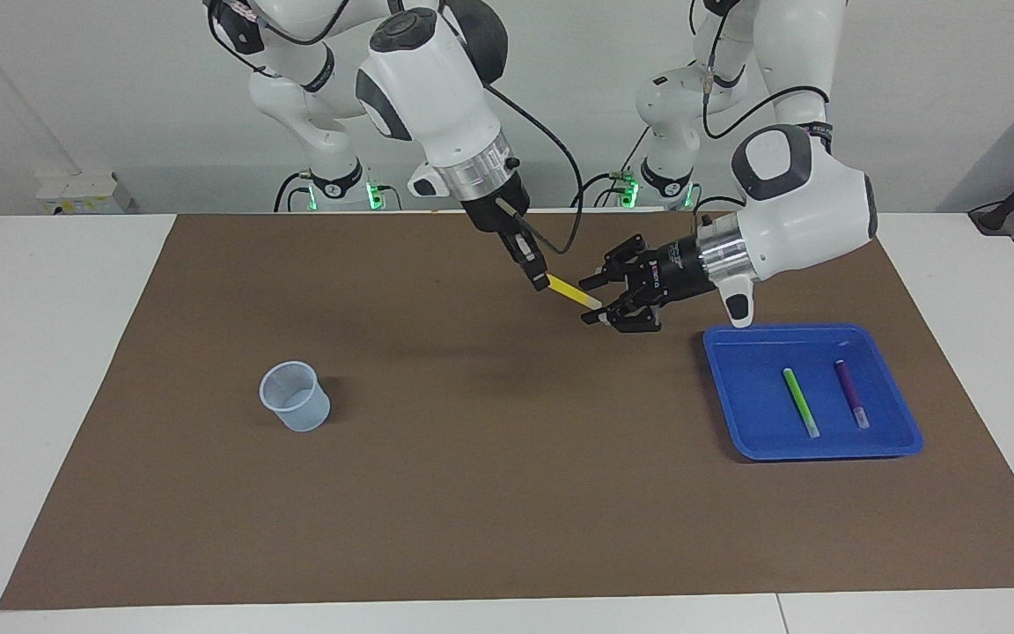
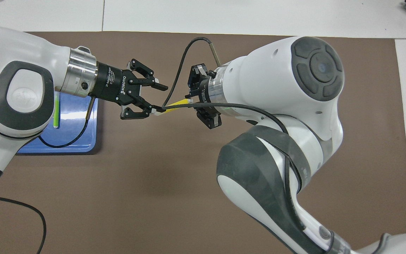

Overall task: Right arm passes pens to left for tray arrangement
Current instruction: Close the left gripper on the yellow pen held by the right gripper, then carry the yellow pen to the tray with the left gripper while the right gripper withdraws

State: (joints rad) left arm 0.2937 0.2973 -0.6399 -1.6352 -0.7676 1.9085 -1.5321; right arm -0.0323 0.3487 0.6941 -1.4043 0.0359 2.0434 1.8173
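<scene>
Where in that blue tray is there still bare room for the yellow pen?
The shallow blue plastic tray is bare along its edge toward the cup, beside the green marker pen. The strip between the green pen and the purple marker pen is narrower.

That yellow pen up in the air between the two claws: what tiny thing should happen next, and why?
Probably the left gripper should finish closing on the yellow pen's whitish end. That end lies between its open fingers, while the right gripper clamps the other end.
</scene>
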